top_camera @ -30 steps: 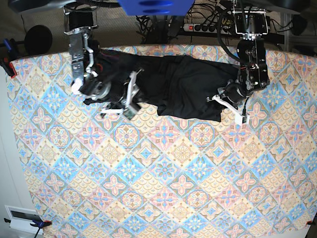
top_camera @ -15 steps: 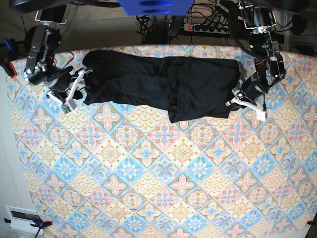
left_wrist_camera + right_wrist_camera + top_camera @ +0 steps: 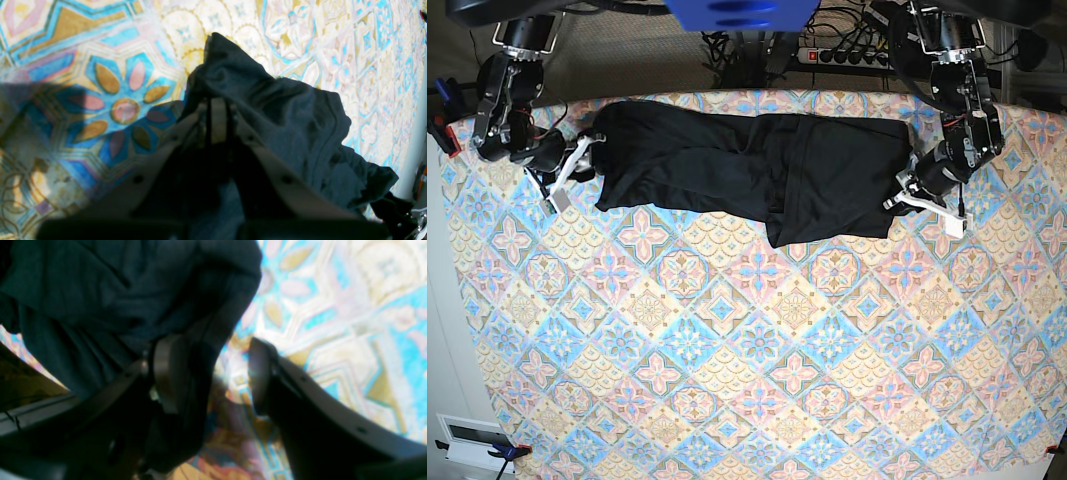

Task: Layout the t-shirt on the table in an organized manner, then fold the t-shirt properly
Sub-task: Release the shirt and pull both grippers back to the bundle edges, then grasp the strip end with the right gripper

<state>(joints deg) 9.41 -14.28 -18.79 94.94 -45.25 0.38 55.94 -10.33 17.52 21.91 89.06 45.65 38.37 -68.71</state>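
We note the plain black, soft long-sleeved t-shirt (image 3: 747, 175) lying stretched in a long band across the far side of the large rectangular table (image 3: 757, 380) with its cloth of pastel blue, pink and yellow diamond floral tiles. It is laid out only roughly: the fabric overlaps itself near the middle, and one lower corner hangs nearer to us than the rest.

Left gripper (image 3: 919, 198): fingers pressed together on a peaked pinch of the black cloth, at the end of the garment on the base view's right. The left wrist view confirms it; fabric rises to a point just beyond the closed fingertips (image 3: 218, 110).

Right gripper (image 3: 567, 172): jaws stand well apart just beside the other end of the garment. In the right wrist view one pad (image 3: 166, 373) lies against dark cloth, the other (image 3: 258, 373) over bare tablecloth. We judge nothing is clamped there.

Handling, as judgement: the garment looks light, limp and easily creased; it will sag and trail from any pinch and will not hold a shape. It should drag rather than slide freely on the cloth-covered table. We would take it at hems, shoulder seams or corners, both ends at once, keeping tension between the arms.

Hard to make out: black on black hides seams, so we cannot tell collar end from hem, nor where the sleeves lie. Both wrist views are blurred near the fingers. How many layers the left pinch holds is not visible.
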